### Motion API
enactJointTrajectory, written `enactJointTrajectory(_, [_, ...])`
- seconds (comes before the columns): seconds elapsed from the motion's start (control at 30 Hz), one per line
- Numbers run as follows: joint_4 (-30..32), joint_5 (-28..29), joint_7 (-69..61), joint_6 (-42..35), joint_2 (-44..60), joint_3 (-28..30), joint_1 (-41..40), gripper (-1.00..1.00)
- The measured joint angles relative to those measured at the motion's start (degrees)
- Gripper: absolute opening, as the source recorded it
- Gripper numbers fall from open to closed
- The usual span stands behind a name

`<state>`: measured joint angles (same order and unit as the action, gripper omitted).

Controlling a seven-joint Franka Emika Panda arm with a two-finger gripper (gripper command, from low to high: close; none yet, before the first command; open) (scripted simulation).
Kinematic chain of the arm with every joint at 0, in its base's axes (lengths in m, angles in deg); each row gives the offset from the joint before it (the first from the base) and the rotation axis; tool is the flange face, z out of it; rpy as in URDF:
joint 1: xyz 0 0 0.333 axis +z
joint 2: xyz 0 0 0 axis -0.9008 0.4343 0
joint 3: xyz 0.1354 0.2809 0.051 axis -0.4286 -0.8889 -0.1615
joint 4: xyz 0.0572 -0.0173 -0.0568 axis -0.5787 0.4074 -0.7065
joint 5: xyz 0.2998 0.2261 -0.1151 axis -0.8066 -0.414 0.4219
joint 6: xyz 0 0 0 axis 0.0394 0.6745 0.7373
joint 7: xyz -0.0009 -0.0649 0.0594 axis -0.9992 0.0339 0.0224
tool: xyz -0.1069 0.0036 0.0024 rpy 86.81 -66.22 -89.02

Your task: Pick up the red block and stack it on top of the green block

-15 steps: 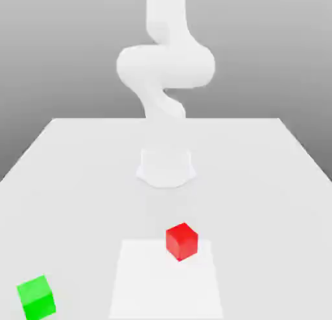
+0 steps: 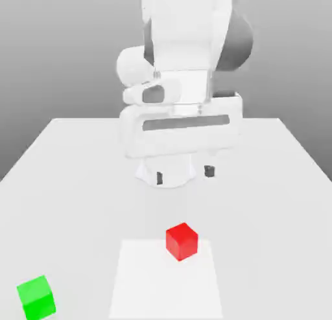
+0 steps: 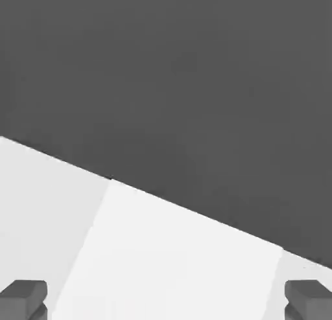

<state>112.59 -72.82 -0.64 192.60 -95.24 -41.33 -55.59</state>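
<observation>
The red block (image 2: 181, 241) rests on the white table, on the far edge of a brighter white square patch (image 2: 165, 286). The green block (image 2: 37, 297) sits near the front corner at the exterior view's left. My gripper (image 2: 184, 175) hangs well above the table, behind and above the red block, with its two dark fingertips (image 2: 159, 178) spread wide and nothing between them. In the hand view both fingertips (image 3: 24, 295) stand far apart over the bright patch (image 3: 175, 260).
The white table (image 2: 78, 182) stretches out on all sides under a grey backdrop. The arm's base (image 2: 165, 173) stands at the table's middle, behind the blocks.
The arm has swung forward and down, so the hand and its fingertips now fill the middle of the exterior view. Neither block has moved.
</observation>
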Motion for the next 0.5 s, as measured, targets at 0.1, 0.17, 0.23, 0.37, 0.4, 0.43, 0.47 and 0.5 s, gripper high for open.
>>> enactJointTrajectory(0.1, [3.89,-0.8,-4.5,7.5,10.0,0.09,1.14,0.0])
enactJointTrajectory(0.17, [4.06,-1.7,-5.81,11.85,15.41,-0.95,0.79,0.0])
enactJointTrajectory(0.23, [3.66,-3.09,-7.02,15.6,19.88,-1.98,0.0,0.0])
enactJointTrajectory(0.37, [3.14,-3.85,-7.61,19.2,24.07,-3.12,-0.97,-1.0])
enactJointTrajectory(0.4, [3.14,-3.82,-7.58,19.18,24.07,-3.13,-0.99,-1.0])
enactJointTrajectory(0.43, [3.14,-3.78,-7.54,19.15,24.07,-3.13,-1.0,-1.0])
enactJointTrajectory(0.47, [3.13,-3.73,-7.5,19.13,24.07,-3.14,-1.02,-1.0])
enactJointTrajectory(0.5, [3.0,-3.81,-7.56,20.03,25.11,-3.45,-1.31,-1.0])
